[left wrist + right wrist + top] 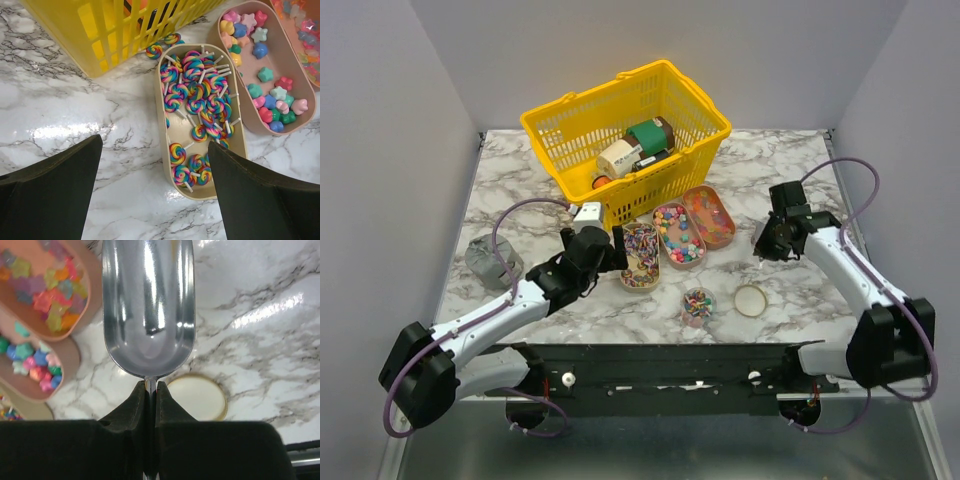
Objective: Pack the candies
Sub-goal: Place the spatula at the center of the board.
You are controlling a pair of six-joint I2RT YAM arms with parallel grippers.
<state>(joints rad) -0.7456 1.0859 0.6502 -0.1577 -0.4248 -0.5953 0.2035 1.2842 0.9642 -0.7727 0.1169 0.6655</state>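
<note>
The candies lie in three oval trays: swirl lollipops [641, 255] on the left, opaque stars [678, 233] in the middle, translucent stars [710, 215] on the right. A small clear jar [698, 306] holds some candies, and its lid [751, 300] lies beside it. My left gripper [617, 247] is open and empty, just left of the lollipop tray [172, 150], with one finger [260, 195] at the tray's left edge. My right gripper [151, 390] is shut on the handle of an empty metal scoop [147, 305], held above the table behind the lid [197, 397].
A yellow basket [570, 125] with bottles and cans stands at the back, right behind the trays. A grey crumpled object [492, 262] lies at the left edge. Two loose lollipops [154, 50] lie between the basket and the lollipop tray.
</note>
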